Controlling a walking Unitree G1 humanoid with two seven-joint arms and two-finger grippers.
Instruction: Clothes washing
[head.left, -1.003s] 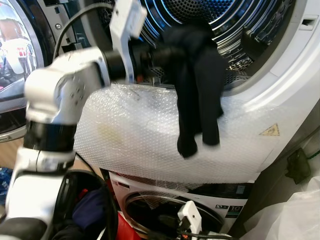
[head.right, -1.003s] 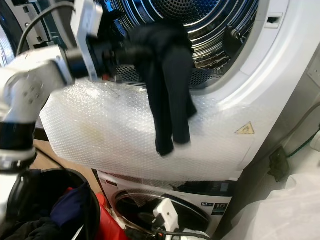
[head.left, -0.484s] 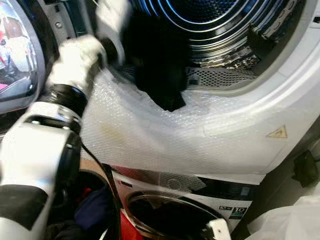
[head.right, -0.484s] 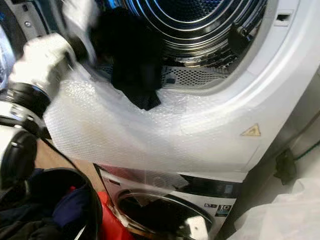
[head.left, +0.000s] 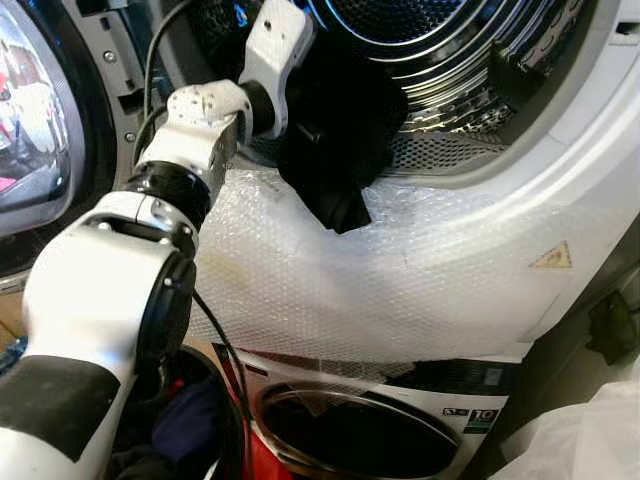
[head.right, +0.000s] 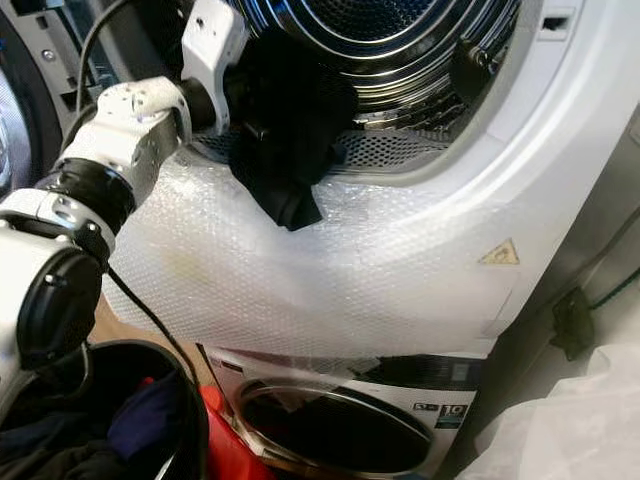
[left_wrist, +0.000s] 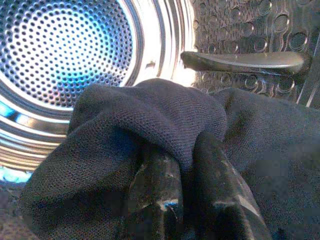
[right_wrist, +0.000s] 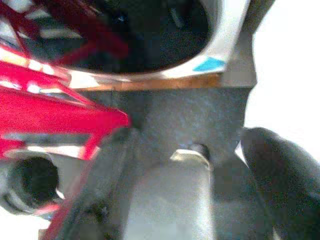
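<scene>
1. Fingers (left_wrist: 155, 195) of the left gripper (left_wrist: 187, 200) are pinched nearly together on a fold of the black garment (head.left: 335, 140), which bunches over and around them at the mouth of the upper machine's drum (left_wrist: 65, 55).
2. Loading appears to be the step in hand: the left arm (head.left: 200, 110) reaches over the bubble wrap (head.left: 380, 280) draped across the door sill, with the garment's upper part inside the opening and its lower end hanging out onto the wrap.
3. Next, by this reading, the arm needs to push deeper past the rim and let go so that the trailing end clears the sill.
4. Right gripper (right_wrist: 200, 170) hangs low near a red frame (right_wrist: 50, 110) and the floor, its fingers spread apart and holding nothing.
5. A dark basket (head.right: 110, 420) of laundry waits below on the left.
</scene>
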